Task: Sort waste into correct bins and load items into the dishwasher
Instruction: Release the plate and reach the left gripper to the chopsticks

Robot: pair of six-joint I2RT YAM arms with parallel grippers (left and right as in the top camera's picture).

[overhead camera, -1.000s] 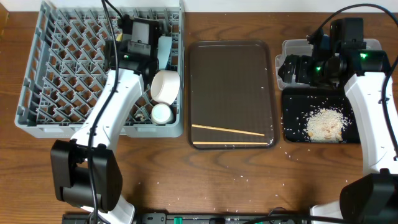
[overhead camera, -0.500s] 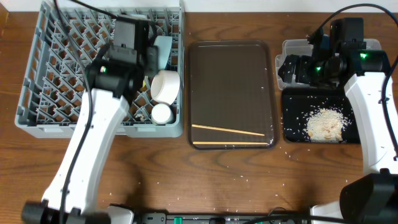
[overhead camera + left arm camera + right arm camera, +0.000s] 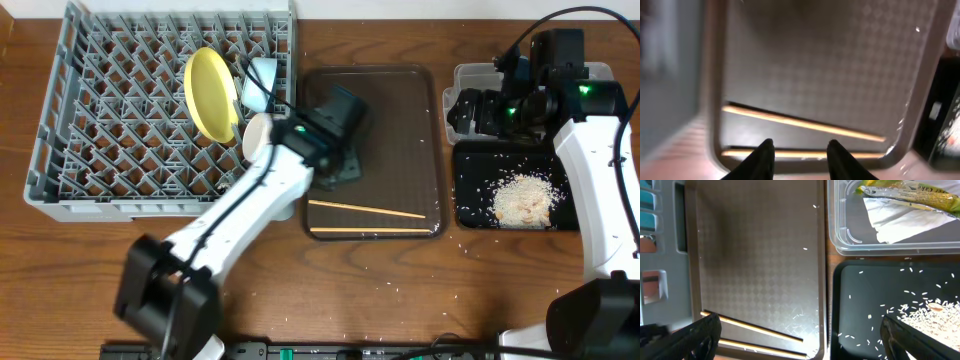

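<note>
The grey dish rack (image 3: 100, 130) holds the yellow plate (image 3: 210, 92) on edge near its right side, the brown tray (image 3: 400, 110) beside it carries two chopsticks (image 3: 365, 209) near the left gripper (image 3: 800, 149), jaws part-spread and empty, and the right gripper (image 3: 800, 322) hangs spread wide by the clear tub (image 3: 840, 230) and rice-strewn black tray (image 3: 860, 295).

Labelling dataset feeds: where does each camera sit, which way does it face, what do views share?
Overhead: above table, straight down on dish rack, brown tray; left arm, right arm show.
Left wrist: on left arm, down at chopsticks; left gripper shows.
Right wrist: on right arm, down at clear tub, black tray; right gripper shows.
Shared: chopsticks, all three.
</note>
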